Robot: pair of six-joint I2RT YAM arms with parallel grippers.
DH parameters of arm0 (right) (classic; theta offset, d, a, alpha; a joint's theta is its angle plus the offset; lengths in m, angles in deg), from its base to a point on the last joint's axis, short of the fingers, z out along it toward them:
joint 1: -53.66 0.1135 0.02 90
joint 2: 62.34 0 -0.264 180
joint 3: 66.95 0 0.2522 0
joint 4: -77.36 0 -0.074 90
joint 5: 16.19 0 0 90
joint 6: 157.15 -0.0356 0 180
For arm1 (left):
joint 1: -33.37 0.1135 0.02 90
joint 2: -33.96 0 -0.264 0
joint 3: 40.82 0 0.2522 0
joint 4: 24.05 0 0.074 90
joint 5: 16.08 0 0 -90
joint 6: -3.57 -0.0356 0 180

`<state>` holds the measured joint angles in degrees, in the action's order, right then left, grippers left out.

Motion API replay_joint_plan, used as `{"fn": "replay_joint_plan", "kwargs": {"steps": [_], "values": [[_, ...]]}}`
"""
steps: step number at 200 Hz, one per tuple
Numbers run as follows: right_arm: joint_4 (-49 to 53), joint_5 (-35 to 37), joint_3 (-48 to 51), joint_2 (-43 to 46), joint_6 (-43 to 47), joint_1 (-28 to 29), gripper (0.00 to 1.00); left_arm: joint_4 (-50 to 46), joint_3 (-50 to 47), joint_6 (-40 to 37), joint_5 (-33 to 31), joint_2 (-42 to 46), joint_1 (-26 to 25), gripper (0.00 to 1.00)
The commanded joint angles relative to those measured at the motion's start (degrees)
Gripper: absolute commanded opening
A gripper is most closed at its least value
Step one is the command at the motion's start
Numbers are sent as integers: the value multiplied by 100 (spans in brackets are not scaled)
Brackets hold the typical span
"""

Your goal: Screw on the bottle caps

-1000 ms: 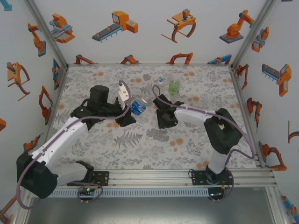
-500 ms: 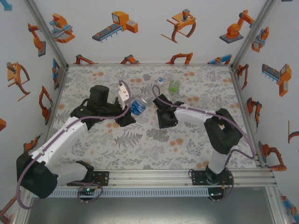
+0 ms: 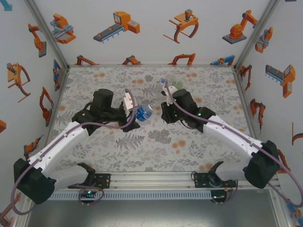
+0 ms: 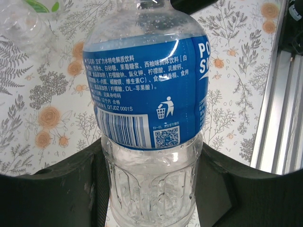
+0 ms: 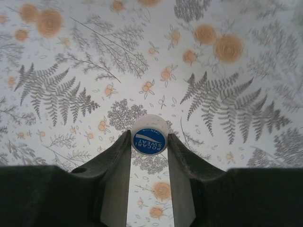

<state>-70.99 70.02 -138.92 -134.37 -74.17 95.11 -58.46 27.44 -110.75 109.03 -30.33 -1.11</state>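
The capping step was in hand. The left end effector (image 4: 151, 198) was clamped on the lower body of the blue-label bottle (image 4: 147, 90), tilted over the middle of the tabletop (image 3: 94, 80), neck toward the right edge. The right end effector (image 5: 149, 142) pinched a cap (image 5: 149, 134) by its rim, near the bottle. Next, I judged, the cap needed aligning square on the neck, then turning while the left held firm

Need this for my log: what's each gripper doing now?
Left gripper: shut on the blue-label bottle.
Right gripper: shut on a bottle cap.
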Motion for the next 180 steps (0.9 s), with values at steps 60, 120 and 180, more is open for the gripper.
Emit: {"fn": "replay_joint_plan", "kwargs": {"steps": [60, 120, 180], "values": [[393, -1839, -262, 1477, 2104, 21, 3, 280, -428, -727, -7, 573, -103, 0], [703, -3538, -445, 1718, 3144, 17, 0, 20, -928, -2547, 817, 1001, -181, 0], [433, -4381, -410, 1424, 3586, 77, 0, -464, -724, -2870, 988, 864, -241, 0]]}}
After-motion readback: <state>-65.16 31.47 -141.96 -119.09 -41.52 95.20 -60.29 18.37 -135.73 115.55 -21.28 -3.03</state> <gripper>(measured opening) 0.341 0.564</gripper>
